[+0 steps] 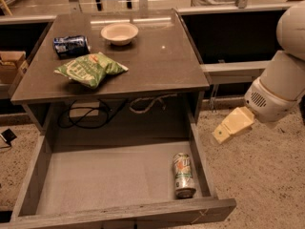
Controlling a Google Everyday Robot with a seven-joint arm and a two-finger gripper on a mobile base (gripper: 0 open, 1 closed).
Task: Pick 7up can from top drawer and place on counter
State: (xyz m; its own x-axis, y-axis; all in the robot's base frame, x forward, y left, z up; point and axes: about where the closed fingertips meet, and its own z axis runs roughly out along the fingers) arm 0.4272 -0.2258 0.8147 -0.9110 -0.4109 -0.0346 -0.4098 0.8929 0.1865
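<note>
Dark surface overhung the open top drawer; the 7up can lay on its side by the right wall. We judged it light, slick, dentable: take mid-body. Gripper hung outside, empty; we could not tell whether it was open or closed.

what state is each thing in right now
top drawer, pulled open
7up can, lying on its side in the drawer
blue can, on its side on the counter
chip bag, flat on counter
bowl, upright, empty
gripper, right of the drawer, off the can

7up can lying in top drawer (R front corner); gripper outside drawer, near its R wall.
</note>
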